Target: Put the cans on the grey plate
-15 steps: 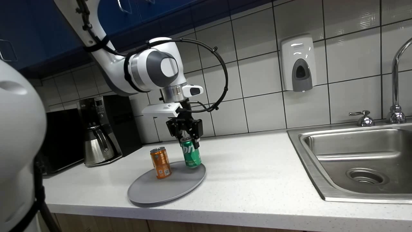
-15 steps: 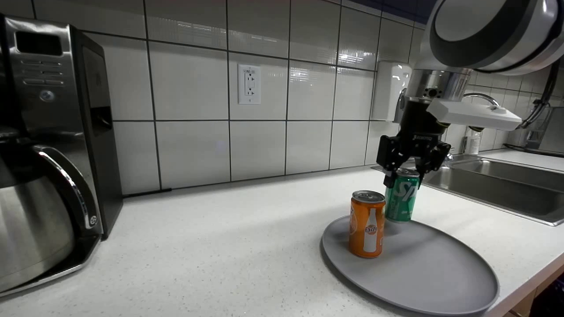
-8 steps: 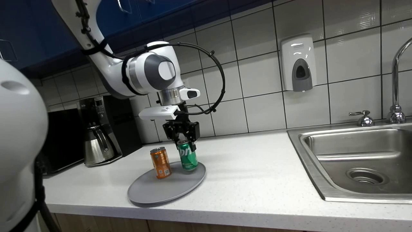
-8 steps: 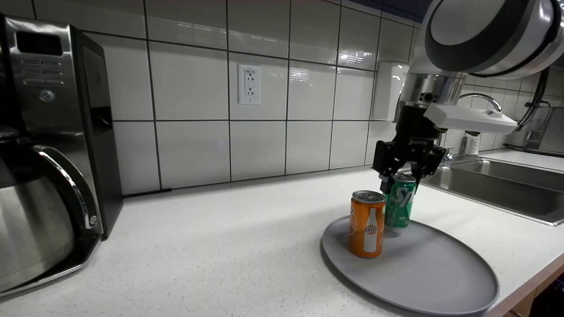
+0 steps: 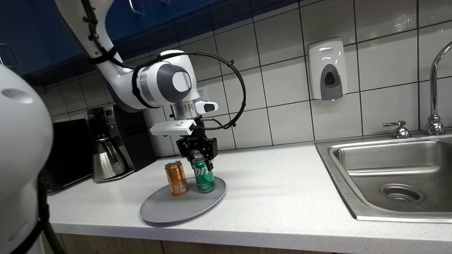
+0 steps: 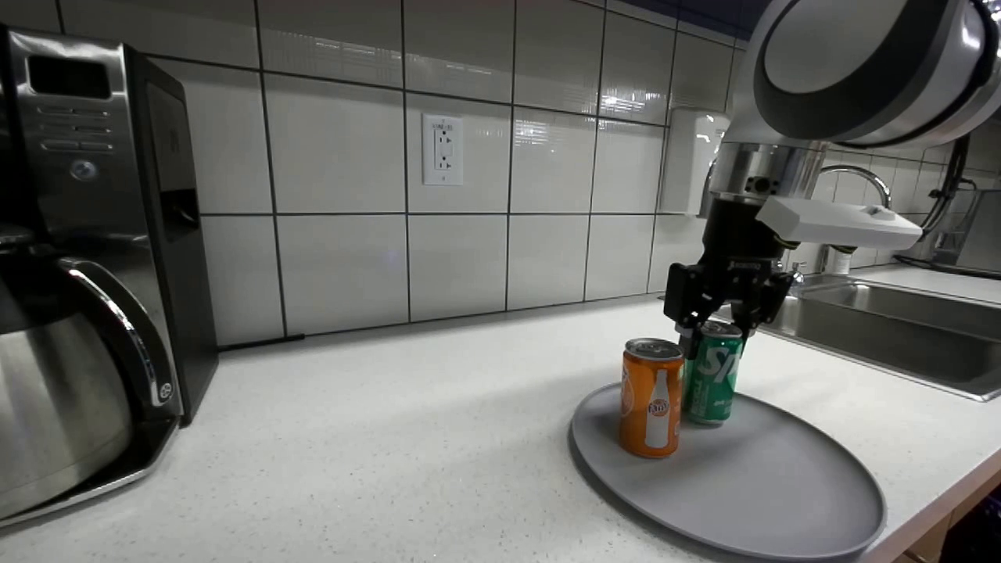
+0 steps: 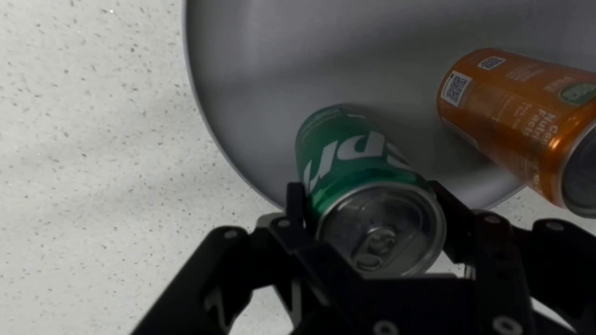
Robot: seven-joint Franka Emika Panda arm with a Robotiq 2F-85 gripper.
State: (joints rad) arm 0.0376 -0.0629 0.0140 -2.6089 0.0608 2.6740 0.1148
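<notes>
Holding green can (image 6: 715, 378), plate (image 6: 774, 485) beneath

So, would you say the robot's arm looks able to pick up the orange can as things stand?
Probably not yet: its pincer holds the green can and would likely need to let go first. The orange can stands upright close by on the grey plate.
</notes>
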